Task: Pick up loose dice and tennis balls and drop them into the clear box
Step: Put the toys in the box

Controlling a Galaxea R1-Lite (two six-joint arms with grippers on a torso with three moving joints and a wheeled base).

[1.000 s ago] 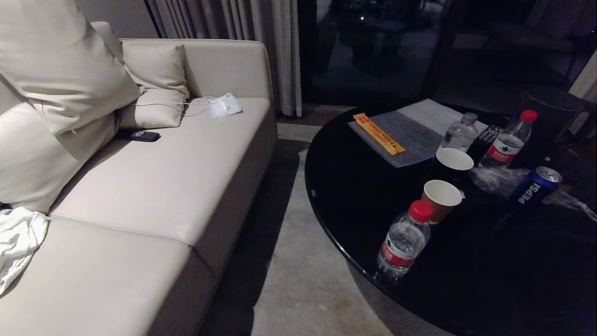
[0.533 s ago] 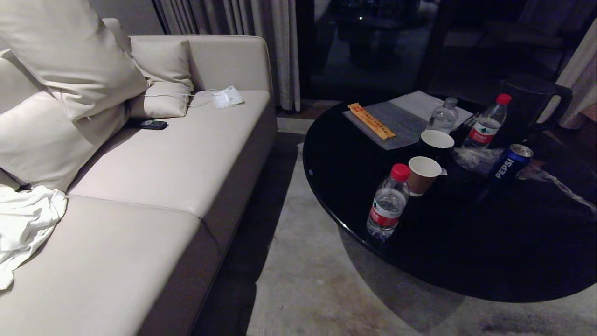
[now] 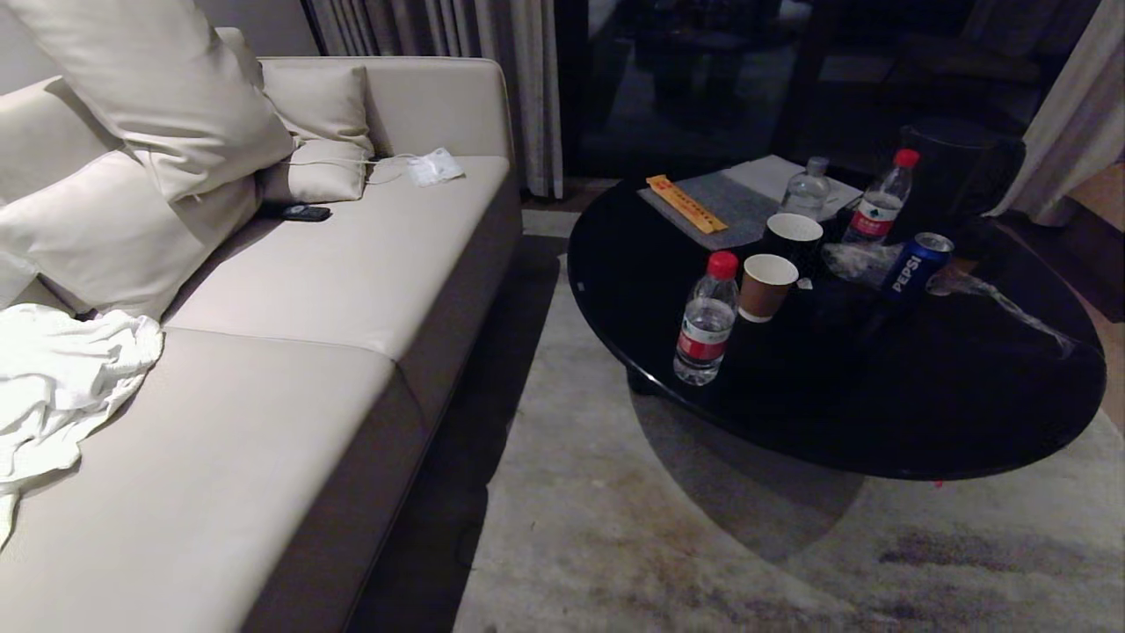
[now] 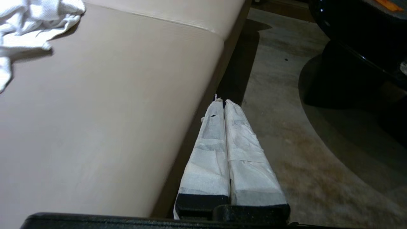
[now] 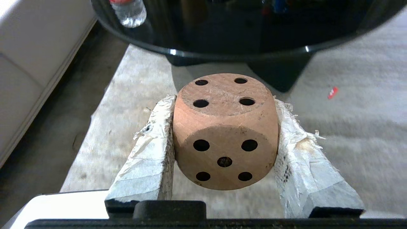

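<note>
One reddish-brown die (image 5: pixel 225 133) sits mid-frame in your right wrist view, pinched btwn the tape-wrapped fingers (image 5: pixel 146 159) of the right gripper (image 5: pixel 224 105), held above the carpet (image 5: pixel 349 127) w/ the black round table (image 5: pixel 241 38) across the top. Your left gripper (image 4: pixel 222 102) shows lower-centre in the left wrist view, jaws pressed together on nothing, beside the beige sofa (image 4: pixel 105 95) edge. Head view: sofa left, table upper right w/ water bottle (image 3: pixel 706 321), paper cup (image 3: pixel 766 287) and Pepsi can (image 3: pixel 914 264).
</note>
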